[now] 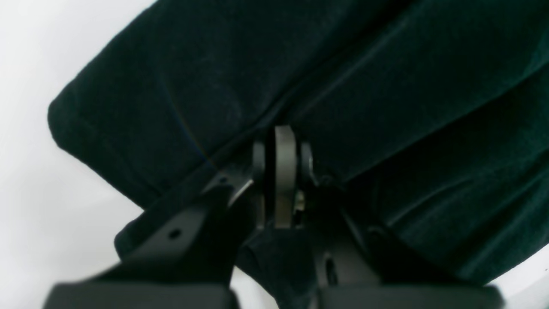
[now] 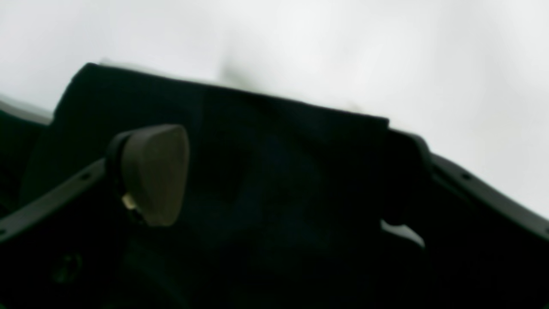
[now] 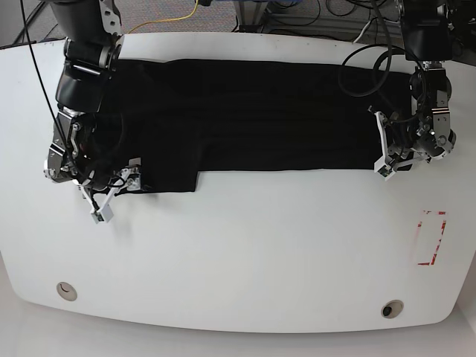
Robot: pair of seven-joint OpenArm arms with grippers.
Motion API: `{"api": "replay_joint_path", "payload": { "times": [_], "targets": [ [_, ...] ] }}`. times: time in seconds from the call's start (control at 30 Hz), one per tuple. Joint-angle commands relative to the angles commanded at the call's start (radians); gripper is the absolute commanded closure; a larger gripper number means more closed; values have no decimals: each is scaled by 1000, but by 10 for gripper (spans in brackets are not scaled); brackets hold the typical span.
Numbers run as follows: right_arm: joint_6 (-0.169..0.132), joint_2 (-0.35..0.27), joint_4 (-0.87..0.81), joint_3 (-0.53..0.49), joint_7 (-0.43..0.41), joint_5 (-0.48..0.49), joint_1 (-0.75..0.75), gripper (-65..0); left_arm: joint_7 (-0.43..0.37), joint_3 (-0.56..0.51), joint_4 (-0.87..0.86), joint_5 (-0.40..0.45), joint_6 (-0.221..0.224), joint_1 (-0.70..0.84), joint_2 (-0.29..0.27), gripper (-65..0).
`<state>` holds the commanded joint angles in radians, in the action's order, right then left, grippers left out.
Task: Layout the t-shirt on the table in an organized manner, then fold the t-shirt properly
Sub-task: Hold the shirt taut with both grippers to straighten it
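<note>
White tabletop fills nearly the whole base view: the table (image 3: 238,253) has curved edges, a round grommet hole (image 3: 66,291) at the lower left, another (image 3: 391,308) at the lower right, and a small red rectangle marking (image 3: 431,238) near the right edge. Cables (image 3: 186,11) and flooring show along the top of the frame, beyond the far edge.

The t-shirt (image 3: 245,119) lies flat across the upper half of the table as a long black band running from the left side of the frame to the right. Its lower edge steps down at the lower left, where a flap of cloth reaches further toward the viewer.

The right gripper (image 3: 111,190) sits at the left of the base view, at that lower-left flap. In the right wrist view a fold of the black cloth (image 2: 266,171) lies across the space between the two fingers, with a tan pad (image 2: 156,171) showing on the left finger and the other finger mostly hidden behind the fabric; the jaws stand apart, and whether they pinch the cloth cannot be told.

The left gripper (image 3: 390,152) is at the right of the base view, against the shirt's right end. In the left wrist view its fingers (image 1: 285,171) are pressed together in front of the dark cloth (image 1: 386,107), which spreads over the upper and right parts of that frame with white table (image 1: 38,193) at the left.
</note>
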<state>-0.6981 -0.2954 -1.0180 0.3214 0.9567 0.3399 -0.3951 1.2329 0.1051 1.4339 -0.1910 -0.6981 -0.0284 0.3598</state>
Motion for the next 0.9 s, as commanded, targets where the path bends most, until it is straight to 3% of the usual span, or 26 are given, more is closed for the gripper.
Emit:
{"api": "replay_joint_path", "payload": {
  "times": [0.13,0.2,0.4,0.43,0.53,0.8,0.9],
  "targets": [
    [0,3,0,0,0,0,0,-615,0,0,0,0,0,0,0,-22],
    [0,3,0,0,0,0,0,-580,0,0,0,0,0,0,0,-22],
    [0,5,0,0,-6,0,-2,-263,0,0,0,0,0,0,0,-22],
    [0,5,0,0,-6,0,-3,-166,0,0,0,0,0,0,0,-22],
    [0,5,0,0,-6,0,-14,-55,0,0,0,0,0,0,0,-22],
    [0,5,-28,0,5,2,-21,-59,0,-2,0,0,0,0,0,-22],
    [0,6,-66,0,64,2,-21,-44,0,-2,0,0,0,0,0,-22]
  ]
}}
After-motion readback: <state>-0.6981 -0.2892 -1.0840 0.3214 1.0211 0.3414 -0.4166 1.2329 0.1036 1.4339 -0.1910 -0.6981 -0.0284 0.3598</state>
